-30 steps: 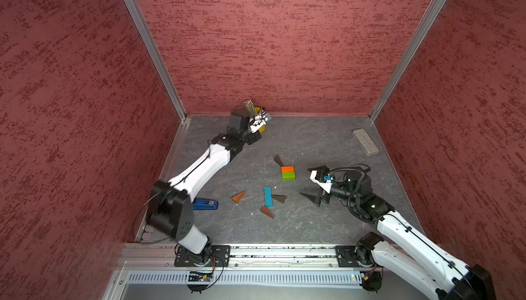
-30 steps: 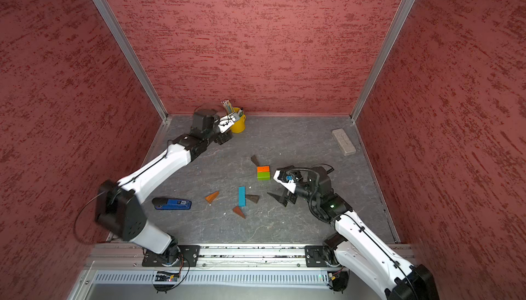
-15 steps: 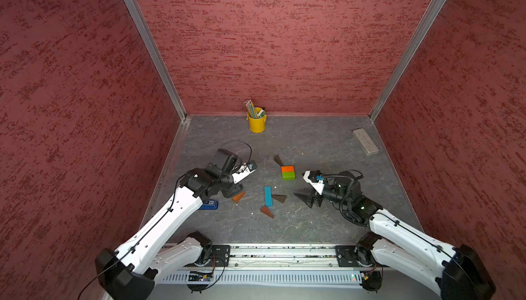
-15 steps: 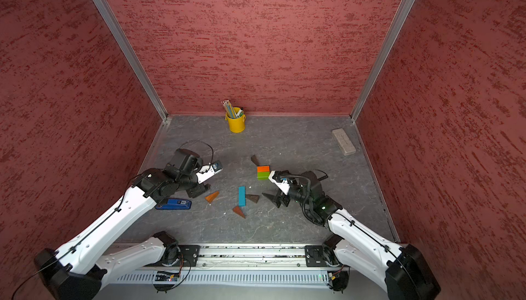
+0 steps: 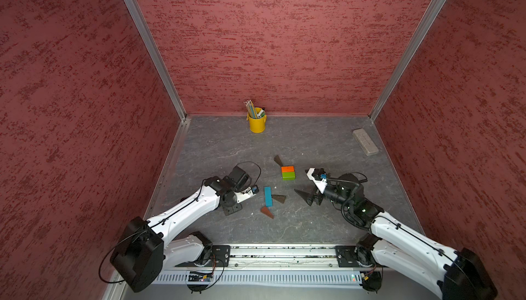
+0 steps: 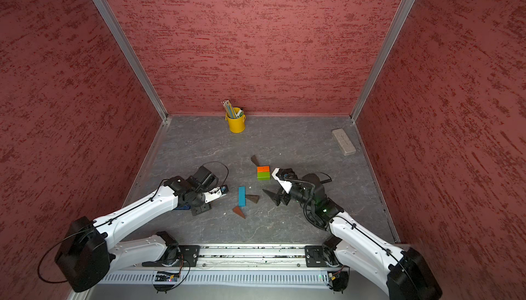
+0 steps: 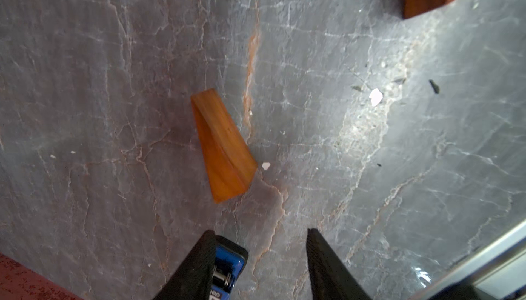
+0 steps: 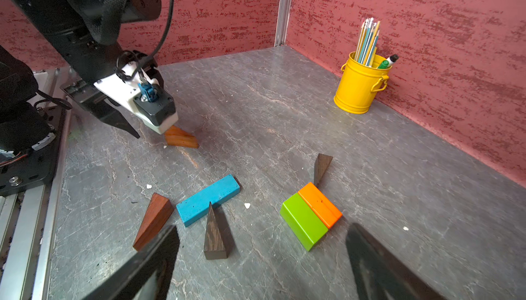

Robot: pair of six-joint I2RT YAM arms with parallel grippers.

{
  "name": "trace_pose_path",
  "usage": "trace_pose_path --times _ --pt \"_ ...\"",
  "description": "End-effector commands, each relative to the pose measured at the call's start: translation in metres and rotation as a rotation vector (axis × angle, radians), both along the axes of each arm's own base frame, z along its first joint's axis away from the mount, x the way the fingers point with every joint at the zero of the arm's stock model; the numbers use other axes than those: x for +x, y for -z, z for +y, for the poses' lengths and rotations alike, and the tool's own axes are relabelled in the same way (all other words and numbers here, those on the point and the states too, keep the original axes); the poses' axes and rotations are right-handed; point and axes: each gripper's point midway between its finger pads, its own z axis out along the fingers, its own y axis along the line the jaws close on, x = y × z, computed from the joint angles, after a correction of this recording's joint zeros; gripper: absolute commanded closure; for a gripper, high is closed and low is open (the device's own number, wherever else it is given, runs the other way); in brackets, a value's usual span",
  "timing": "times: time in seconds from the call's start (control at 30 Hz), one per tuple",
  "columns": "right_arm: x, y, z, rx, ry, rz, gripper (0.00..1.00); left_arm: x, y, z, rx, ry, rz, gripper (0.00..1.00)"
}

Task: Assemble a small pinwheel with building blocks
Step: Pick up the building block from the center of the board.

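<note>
**A:** How are the blocks looking?

**B:** A glossy orange block (image 8: 320,204) and green block (image 8: 303,224) are sitting flush as a square on the veined grey tabletop (image 8: 284,108). A matte blue bar (image 8: 207,199), dark wedges (image 8: 215,236) and a reddish wedge (image 8: 153,221) are lying loose beside them.

**A:** And the arms?

**B:** The left end effector (image 7: 259,230) is standing apart, empty, near an amber wedge (image 7: 222,147). The right end effector (image 8: 263,227) is gaping wide, holding nothing. A yellow metal bucket (image 8: 358,88) is holding pencils (image 8: 368,39).

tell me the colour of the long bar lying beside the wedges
Blue. The bar shows best in the right wrist view.
</note>
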Motion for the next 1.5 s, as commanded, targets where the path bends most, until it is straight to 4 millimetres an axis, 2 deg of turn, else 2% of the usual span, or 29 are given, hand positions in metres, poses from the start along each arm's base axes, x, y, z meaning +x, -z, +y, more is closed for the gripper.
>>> trace_pose_path --times 0.0,0.13,0.27,0.5,0.8,0.87,0.93,1.1,1.27,1.47 --pt "0.002 -0.005 -0.002 0.021 0.024 -0.006 0.06 0.022 0.002 -0.013 -0.052 0.014 -0.069 0.48" --pt "0.002 -0.006 -0.002 0.023 0.024 -0.011 0.06 0.031 0.009 -0.014 -0.05 0.003 -0.072 0.51" --pt "0.0 -0.006 -0.001 0.023 0.009 -0.013 0.06 0.026 0.014 -0.013 -0.043 0.01 -0.031 0.56" --pt "-0.001 0.0 -0.001 0.003 0.007 0.0 0.05 0.021 0.016 -0.008 -0.035 0.006 -0.013 0.57" --pt "-0.004 -0.015 -0.003 -0.003 -0.003 -0.044 0.03 0.022 0.024 -0.004 -0.005 0.005 0.002 0.6" --pt "-0.003 -0.014 -0.003 -0.017 -0.004 -0.046 0.03 0.024 0.027 -0.004 0.001 0.006 0.007 0.63" --pt "-0.004 -0.013 -0.003 -0.026 -0.004 -0.045 0.03 0.027 0.028 -0.006 -0.008 0.0 0.015 0.7" --pt "-0.004 -0.015 -0.004 -0.029 -0.003 -0.054 0.02 0.027 0.03 -0.009 -0.013 -0.005 0.041 0.74" --pt "-0.001 -0.023 -0.009 -0.052 0.02 -0.091 0.01 0.031 0.019 -0.016 -0.049 0.021 0.019 0.87" --pt "0.008 -0.027 -0.018 -0.096 0.08 -0.097 0.02 0.045 -0.011 -0.031 -0.109 0.082 -0.035 0.91"
